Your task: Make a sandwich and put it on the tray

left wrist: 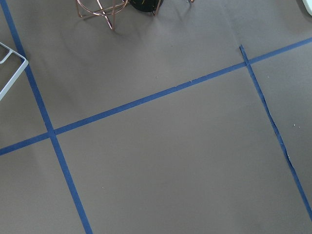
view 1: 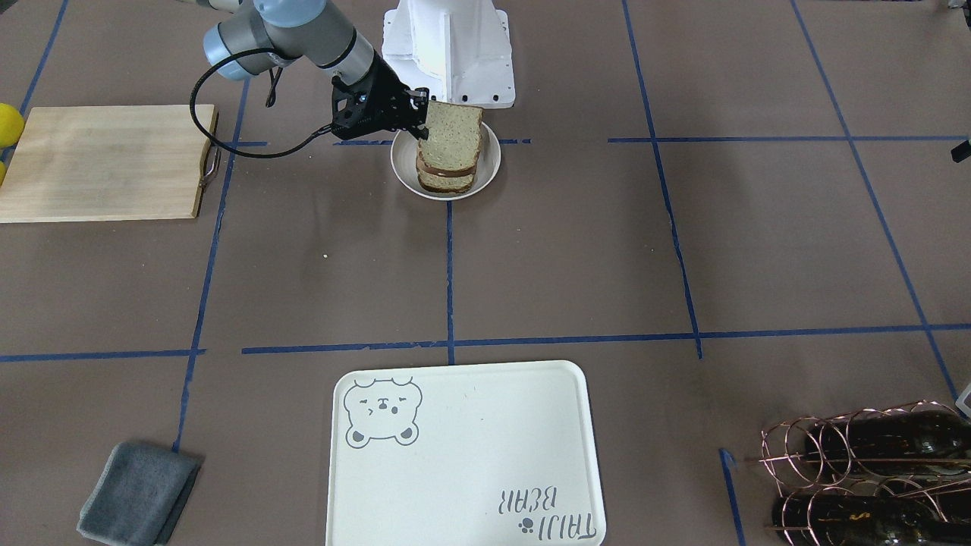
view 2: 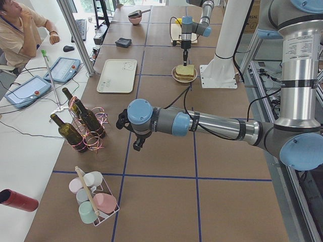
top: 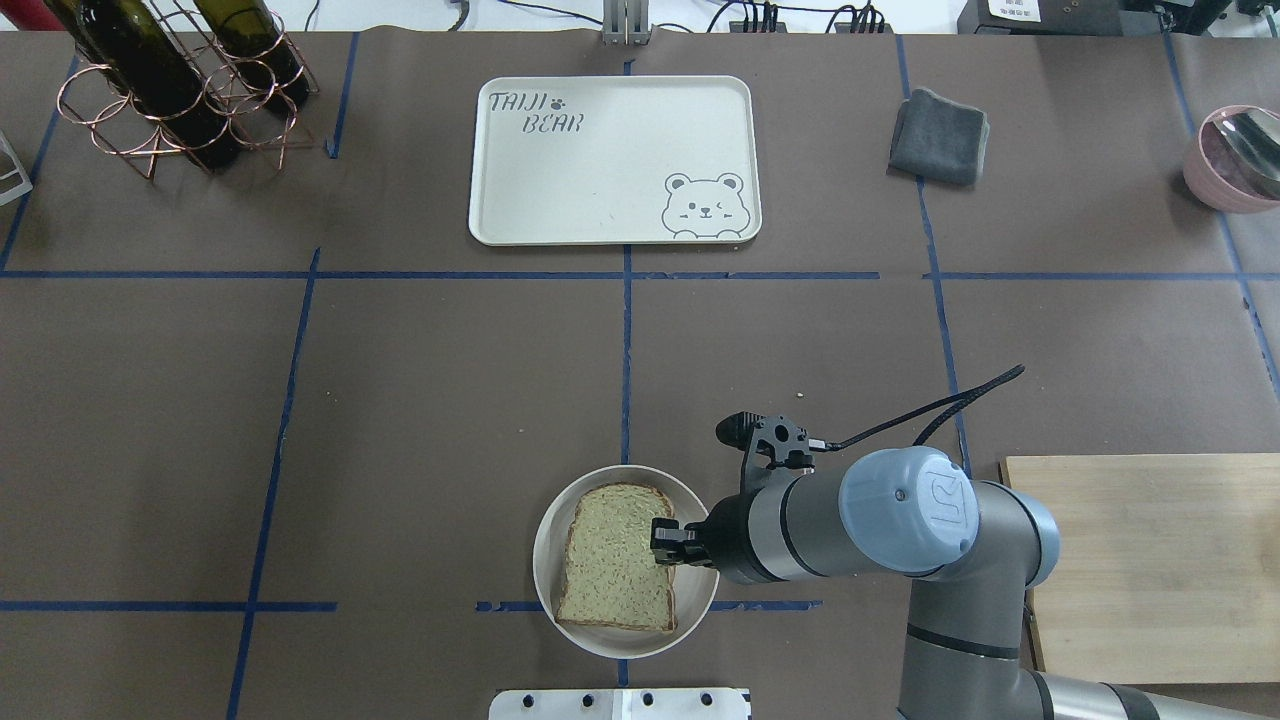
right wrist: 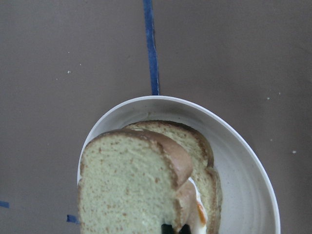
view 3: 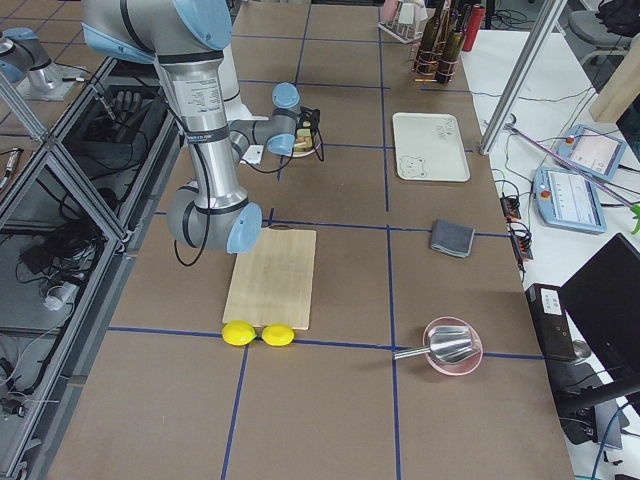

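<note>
While your right hand (top: 665,543) pinches the top slice (top: 610,560) by its side edge, fingers nearly closed, the sandwich (view 1: 447,178) sits on the plate (top: 546,560), long axis and crown toward the tray (top: 600,170); your left hand (view 2: 136,145): opening cannot be told.

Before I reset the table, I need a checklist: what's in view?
Small round white plate: one, near side.
Wholegrain-bread sandwich with fried egg: one, tan, on plate.
Large cream rectangular bear tray: one, far side.
Light wooden cutting board: one, robot's right.
Folded grey cloth: one, right of tray.
Dark bottles in copper wire rack: at least two, far left.
Yellow lemons: two, beside board.
Pink bowl with metal scoop: one, far right.
Right claw: black, shut on sandwich's top slice.
Left claw: black, over table; state unclear.
</note>
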